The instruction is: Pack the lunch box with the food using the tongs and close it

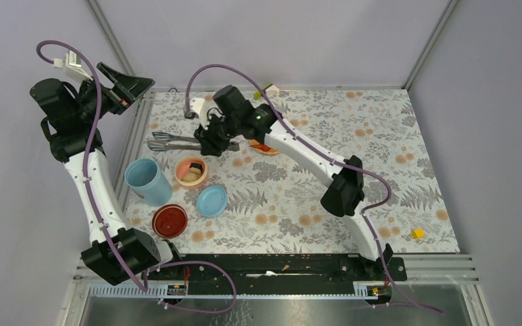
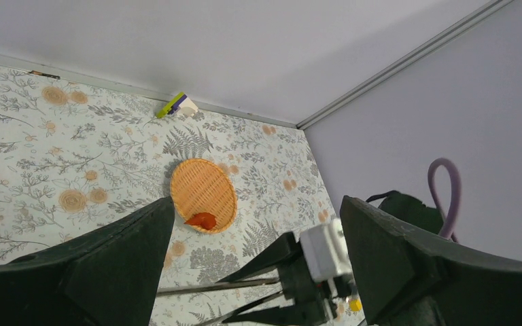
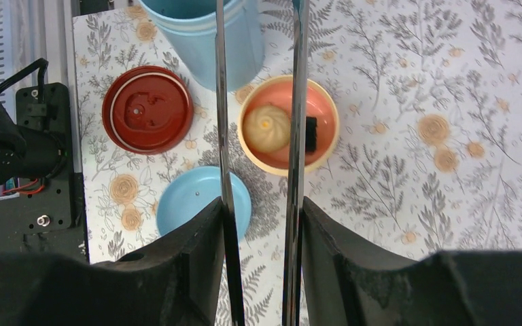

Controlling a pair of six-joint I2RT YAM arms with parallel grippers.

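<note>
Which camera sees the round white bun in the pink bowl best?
The right wrist view: the bun sits large in its pink bowl, seen straight from above. The top view shows it only as a tiny pale spot. The left wrist view misses it entirely.

tongs (image 3: 221, 102): tips cut off past the inner bowl (image 3: 332, 125) | blue tub (image 3: 245, 34) beside bowl: top cut off | plate (image 1: 266, 149) beyond bowl: mostly hidden under right arm (image 1: 299, 146)

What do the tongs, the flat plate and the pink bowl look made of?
By looks: the tongs are polished metal, mirror-bright thin strips. Beyond them, the flat plate is woven, perhaps bamboo or a plastic imitation; a fine ribbed weave shows. Lastly, the pink bowl is likely plastic: smooth, even colour, soft sheen.
</note>
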